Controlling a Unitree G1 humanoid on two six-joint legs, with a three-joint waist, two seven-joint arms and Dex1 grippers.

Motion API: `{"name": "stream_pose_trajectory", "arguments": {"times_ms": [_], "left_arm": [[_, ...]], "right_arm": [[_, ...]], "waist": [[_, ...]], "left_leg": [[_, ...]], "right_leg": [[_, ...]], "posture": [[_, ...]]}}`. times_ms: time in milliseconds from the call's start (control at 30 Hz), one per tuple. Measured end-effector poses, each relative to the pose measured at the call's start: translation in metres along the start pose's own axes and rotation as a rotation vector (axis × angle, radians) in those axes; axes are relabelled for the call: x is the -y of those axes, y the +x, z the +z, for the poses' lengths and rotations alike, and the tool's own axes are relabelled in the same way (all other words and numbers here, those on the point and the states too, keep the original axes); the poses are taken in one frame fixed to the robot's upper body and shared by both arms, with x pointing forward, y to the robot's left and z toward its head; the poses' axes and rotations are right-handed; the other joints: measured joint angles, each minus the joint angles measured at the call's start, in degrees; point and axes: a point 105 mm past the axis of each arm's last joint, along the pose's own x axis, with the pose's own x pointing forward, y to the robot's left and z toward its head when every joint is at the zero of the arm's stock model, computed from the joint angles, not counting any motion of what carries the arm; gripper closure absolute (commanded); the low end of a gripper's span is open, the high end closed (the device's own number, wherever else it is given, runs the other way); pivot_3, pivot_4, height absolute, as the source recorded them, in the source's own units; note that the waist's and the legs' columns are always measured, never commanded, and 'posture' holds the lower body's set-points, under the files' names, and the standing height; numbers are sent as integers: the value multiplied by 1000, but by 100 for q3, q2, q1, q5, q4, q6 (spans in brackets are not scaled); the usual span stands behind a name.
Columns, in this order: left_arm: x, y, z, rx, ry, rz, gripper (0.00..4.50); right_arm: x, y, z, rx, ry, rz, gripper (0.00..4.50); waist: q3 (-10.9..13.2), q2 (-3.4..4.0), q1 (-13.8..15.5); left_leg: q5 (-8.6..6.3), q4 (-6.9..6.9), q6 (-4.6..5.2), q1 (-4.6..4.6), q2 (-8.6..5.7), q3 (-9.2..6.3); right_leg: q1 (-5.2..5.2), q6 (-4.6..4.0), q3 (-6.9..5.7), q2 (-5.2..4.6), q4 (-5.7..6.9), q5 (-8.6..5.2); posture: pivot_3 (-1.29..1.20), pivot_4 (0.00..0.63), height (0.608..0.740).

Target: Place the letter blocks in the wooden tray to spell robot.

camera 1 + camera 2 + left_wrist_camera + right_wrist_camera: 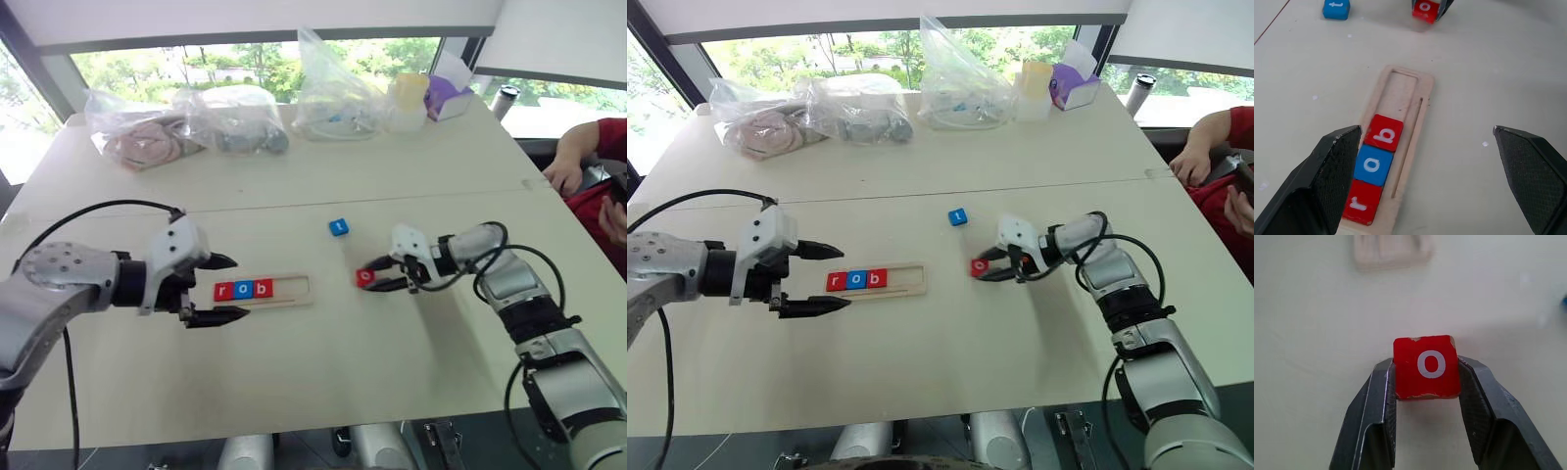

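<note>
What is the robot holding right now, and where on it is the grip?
The right gripper pinches the red o block by two opposite side edges, letter face showing. The left gripper is open, holding nothing, beside the wooden tray.

place: office or lab | cues: large worktable (294, 176), windows (245, 59), bagged supplies (333, 98)

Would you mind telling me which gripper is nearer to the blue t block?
The right. The right gripper, shut on the red o block, sits just beside the blue t block. The left gripper is open at the wooden tray's left end.
</note>
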Motion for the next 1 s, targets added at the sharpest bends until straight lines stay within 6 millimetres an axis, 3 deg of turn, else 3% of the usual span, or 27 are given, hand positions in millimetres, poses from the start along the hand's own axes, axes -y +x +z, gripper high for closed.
{"name": "stream_pose_trajectory", "arguments": {"times_ms": [67,167,267,400,1000], "left_arm": [[-4,-3,-1,-4,5,11,0],[-7,-5,-6,-16,4,29,0],[-7,-6,-10,-32,-2,29,0],[0,-6,-24,-73,-44,9,0],[2,-4,-21,-23,-68,59,0]], "right_arm": [[0,11,24,37,-53,-1,3310],[-7,35,42,96,-39,18,3310],[-15,58,42,82,-31,45,3310],[-11,77,30,0,-50,9,3310],[-18,91,24,-76,-95,76,3310]], "waist": [[0,2,37],[-2,-1,62],[-1,0,73],[-1,0,58],[-2,0,44]], "left_leg": [[1,-1,-1,-2,0,-8],[1,0,-2,-8,-1,-9],[2,4,-4,-14,-8,-3],[2,4,-4,-14,-8,3],[2,2,-4,-10,-5,-2]], "right_leg": [[-1,-1,-4,1,2,-2],[0,-2,-5,-3,-2,-2],[-2,-12,-5,-14,-6,6],[-3,-13,0,-15,-8,6],[-3,-15,-3,-8,-3,9]], "posture": [[0,150,740],[0,150,740],[0,150,740],[0,150,740],[0,150,740]]}}
